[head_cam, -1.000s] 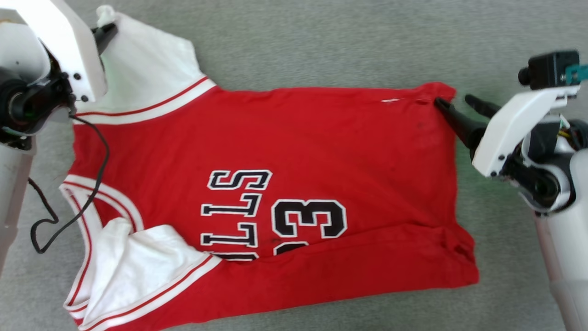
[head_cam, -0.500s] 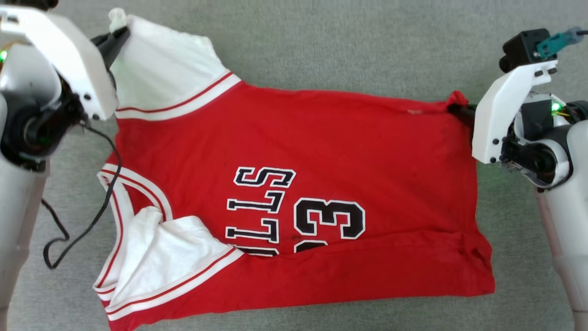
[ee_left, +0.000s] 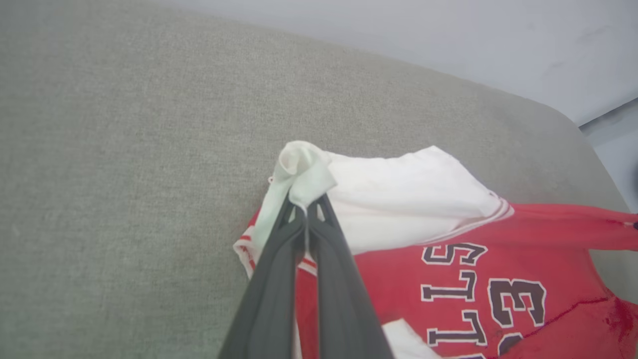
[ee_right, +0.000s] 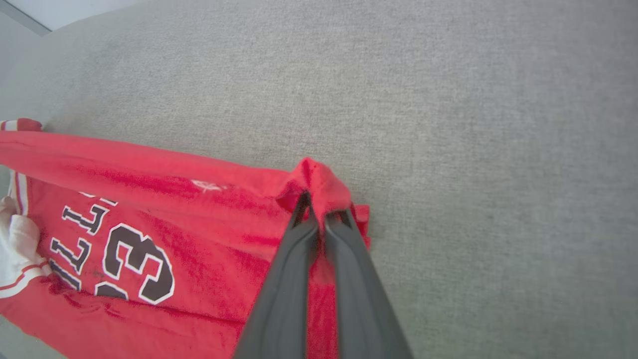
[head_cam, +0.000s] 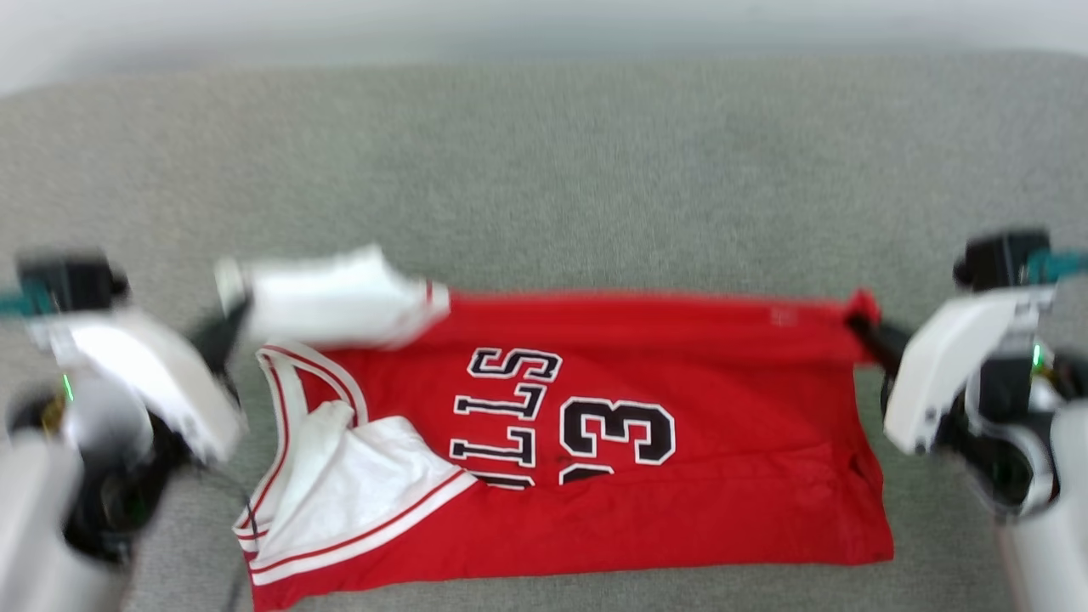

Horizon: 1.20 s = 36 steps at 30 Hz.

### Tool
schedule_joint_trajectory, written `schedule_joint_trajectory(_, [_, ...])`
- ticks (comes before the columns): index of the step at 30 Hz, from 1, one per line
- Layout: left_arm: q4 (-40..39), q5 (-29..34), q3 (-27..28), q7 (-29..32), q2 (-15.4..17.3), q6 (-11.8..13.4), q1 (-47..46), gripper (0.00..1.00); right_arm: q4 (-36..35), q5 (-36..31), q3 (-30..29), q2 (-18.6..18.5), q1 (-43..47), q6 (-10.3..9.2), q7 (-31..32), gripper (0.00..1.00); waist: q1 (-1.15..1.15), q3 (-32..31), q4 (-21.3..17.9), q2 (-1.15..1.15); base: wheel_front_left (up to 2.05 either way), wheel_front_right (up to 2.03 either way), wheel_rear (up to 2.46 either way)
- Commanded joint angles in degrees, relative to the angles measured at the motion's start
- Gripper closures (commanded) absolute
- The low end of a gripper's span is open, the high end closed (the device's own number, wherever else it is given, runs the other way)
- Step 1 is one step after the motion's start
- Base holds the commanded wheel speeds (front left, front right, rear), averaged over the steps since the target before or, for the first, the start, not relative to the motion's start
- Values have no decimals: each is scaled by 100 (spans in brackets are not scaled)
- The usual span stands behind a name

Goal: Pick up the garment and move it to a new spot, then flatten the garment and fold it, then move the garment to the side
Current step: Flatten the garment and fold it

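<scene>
A: Where lies the red jersey?
B: Lower centre, on grey upholstery. Left gripper clamped on its white sleeve, right gripper on its hem corner. Pale wall at top.

The garment shows "LLS" and "3" on its red front, remainder hidden.

L gripper sits at 9 o'clock in head view, fingers pressed together, pointing to 1 o'clock, pinching a sleeve of the garment. R gripper at 3 o'clock, fingers together, pointing to 11 o'clock, pinching its hem corner.
</scene>
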Motion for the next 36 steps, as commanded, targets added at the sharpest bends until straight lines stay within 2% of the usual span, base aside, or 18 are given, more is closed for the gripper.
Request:
schedule_joint_trajectory(1, [-31,-78,15,-39,-54,37,273,100,-37,-17,-56,29,229,-3,-26,100,0,-243,50,0,0,0,0])
schedule_joint_trajectory(9, [89,-500,-51,-225,-432,183,1826,100,-116,3,-288,298,1406,-2,-138,100,0,-524,17,0,0,0,0])
schedule_joint_trajectory(10, [137,-547,-74,-250,-509,175,1916,100,-79,-30,-317,325,1514,-3,-154,85,0,-532,14,0,0,0,0])
schedule_joint_trajectory(11, [204,-565,-106,-266,-573,165,1984,59,-35,-66,-312,343,1628,-3,-161,0,0,-537,16,0,0,0,0])
schedule_joint_trajectory(12, [277,-569,-135,-284,-618,150,2016,1,-6,-51,-322,399,1715,-3,-203,0,0,-544,21,0,0,0,0])
schedule_joint_trajectory(18, [501,-121,-206,-1010,-788,81,1923,0,-13,-155,-283,546,2034,-2,-824,0,0,-627,-15,0,0,0,0])
schedule_joint_trajectory(25, [99,669,-146,-2176,-903,330,1748,0,-613,-133,-263,495,2068,-2,-1646,0,0,-791,-81,0,0,0,0])
schedule_joint_trajectory(30, [-411,1262,-197,-2791,-955,621,1590,0,-917,-160,-527,319,1996,-2,-1503,0,0,-876,-72,0,0,0,0])
schedule_joint_trajectory(36, [-1038,1914,-263,-3279,-985,972,1529,0,-1066,-276,-1014,4,1886,-2,-902,0,0,-920,19,0,0,0,0])
